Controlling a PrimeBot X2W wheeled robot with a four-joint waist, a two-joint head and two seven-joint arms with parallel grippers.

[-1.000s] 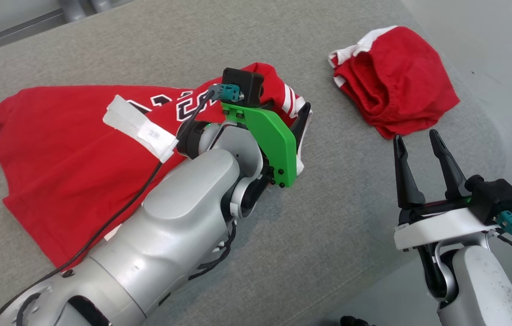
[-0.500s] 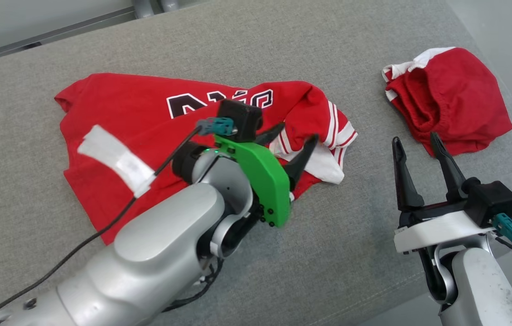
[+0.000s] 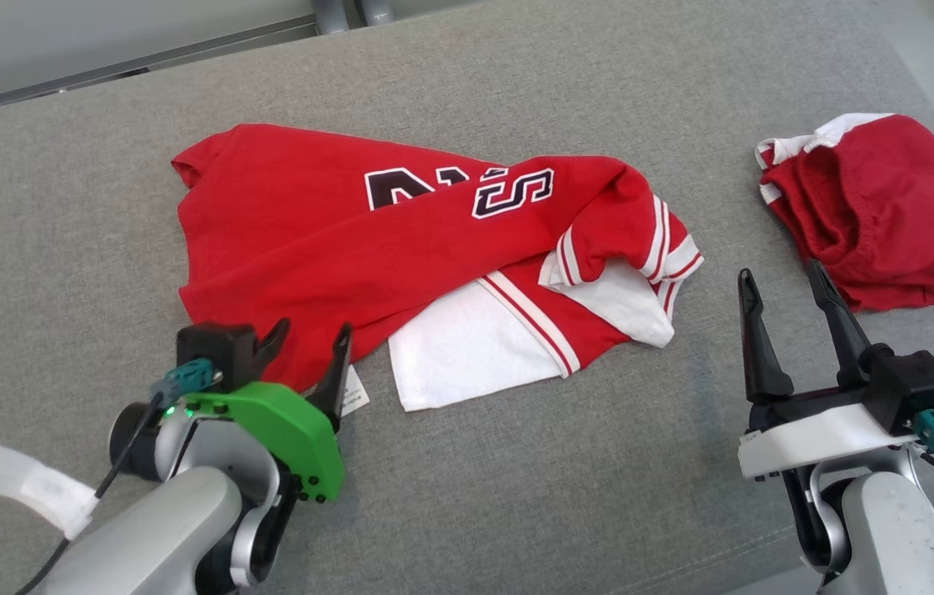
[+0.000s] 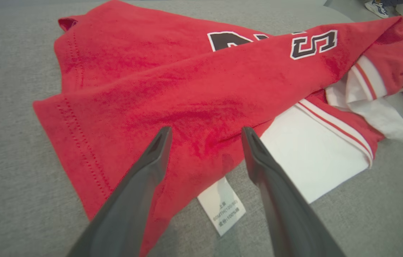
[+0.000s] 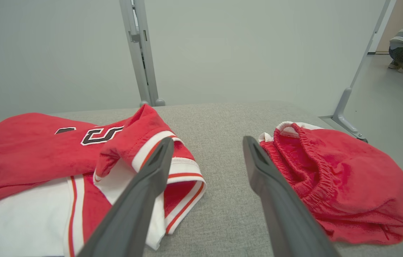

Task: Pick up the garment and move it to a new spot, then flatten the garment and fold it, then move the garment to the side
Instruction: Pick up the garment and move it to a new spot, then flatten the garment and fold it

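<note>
Garment (image 3: 310,240) rumpled, hem by left gripper (image 3: 312,329), bare cushion (image 3: 599,463) before right gripper (image 3: 779,271), both spread.

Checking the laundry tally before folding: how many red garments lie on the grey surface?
2. A red shirt with black lettering lies crumpled mid-surface, ahead of the left hand; bunched red shorts lie apart to the right, beyond the right hand. Anything under them is hidden.
</note>
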